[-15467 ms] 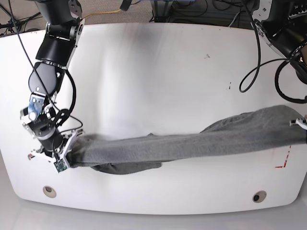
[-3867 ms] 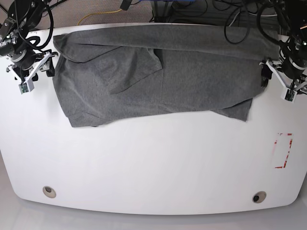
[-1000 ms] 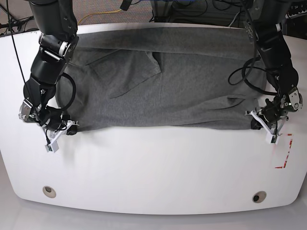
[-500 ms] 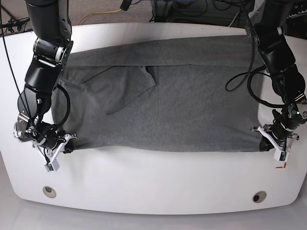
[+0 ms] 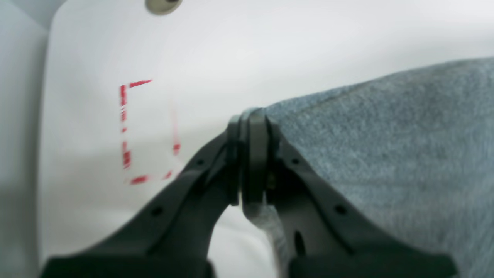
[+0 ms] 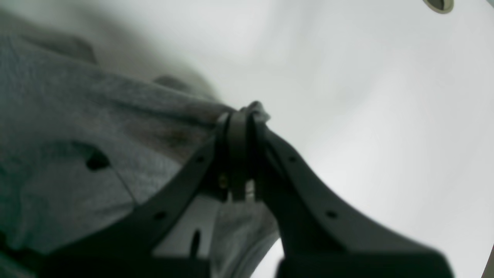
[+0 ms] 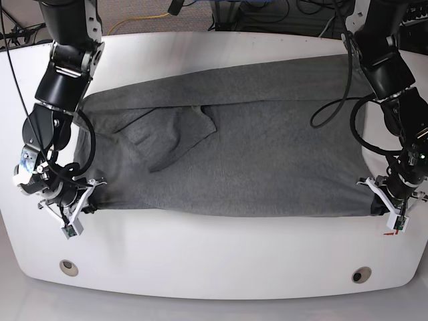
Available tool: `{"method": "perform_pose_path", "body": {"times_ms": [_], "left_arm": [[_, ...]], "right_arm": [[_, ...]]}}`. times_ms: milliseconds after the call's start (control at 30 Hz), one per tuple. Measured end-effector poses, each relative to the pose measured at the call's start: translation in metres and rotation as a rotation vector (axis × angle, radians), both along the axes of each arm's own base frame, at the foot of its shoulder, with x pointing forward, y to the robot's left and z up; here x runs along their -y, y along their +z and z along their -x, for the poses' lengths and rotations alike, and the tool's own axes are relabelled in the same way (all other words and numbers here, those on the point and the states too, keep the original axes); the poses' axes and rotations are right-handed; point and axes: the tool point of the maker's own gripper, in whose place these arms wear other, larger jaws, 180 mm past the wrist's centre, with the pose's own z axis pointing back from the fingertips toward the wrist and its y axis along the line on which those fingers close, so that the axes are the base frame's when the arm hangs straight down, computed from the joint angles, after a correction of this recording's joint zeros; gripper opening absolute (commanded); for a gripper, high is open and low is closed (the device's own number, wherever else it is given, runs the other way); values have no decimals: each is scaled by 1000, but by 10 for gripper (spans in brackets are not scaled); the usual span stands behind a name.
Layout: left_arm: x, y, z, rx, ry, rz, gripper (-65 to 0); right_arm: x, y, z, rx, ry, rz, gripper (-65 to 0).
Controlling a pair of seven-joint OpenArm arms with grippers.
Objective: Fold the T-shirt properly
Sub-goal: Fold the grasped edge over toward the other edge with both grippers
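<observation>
From my station I saw the T-shirt spread wide across the white table, its near edge running almost straight, well back from the table's front rim. The grey cloth covered most of the middle of the table, and its far edge reached up towards the table's back edge. A folded flap of fabric, perhaps a sleeve, lay on top of the shirt, left of its centre in the base view.

The left gripper sat at the shirt's near corner on the base view's right. In the left wrist view its jaws were pressed together on that corner, with a thin tuft of cloth pinched between the black fingers; the rest of the shirt stretched away to one side. Beside that corner, on bare table, I could see a red dashed rectangle, and a round grommet lay beyond it near the table's rim.

The right gripper sat at the shirt's other near corner. In the right wrist view its jaws were likewise clamped on a bunch of cloth, the wrinkled shirt trailing off behind the fingers. Another grommet showed at the table's edge past that corner
</observation>
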Motion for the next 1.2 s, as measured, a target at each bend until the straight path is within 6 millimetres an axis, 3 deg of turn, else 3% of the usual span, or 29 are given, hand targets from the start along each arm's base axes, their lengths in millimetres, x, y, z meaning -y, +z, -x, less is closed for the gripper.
{"method": "perform_pose_path", "body": {"times_ms": [167, 467, 667, 767, 933, 1000, 1067, 1200], "left_arm": [[-4, 1, 28, -34, 19, -65, -650], [-1, -36, 88, -183, 10, -149, -650], [1, -63, 127, -278, -6, -181, -650], [5, -72, 140, -305, -6, -183, -650], [9, -83, 156, -345, -21, -183, -650], [8, -87, 161, -366, -20, -186, -603], [5, -91, 167, -402, -11, -193, -504], [1, -95, 174, -443, 5, -208, -346]], "right_arm": [[-3, -18, 22, -37, 15, 21, -650], [7, -38, 63, -63, -46, 10, -650], [-6, -51, 87, -84, -42, 2, -644], [-10, -62, 96, -112, -40, -6, -552], [-7, -75, 110, -159, -60, 5, -300], [-9, -74, 109, -152, -70, -18, -227], [-7, -70, 106, -127, -91, -41, -170], [4, -62, 101, -115, -117, -24, -151]]}}
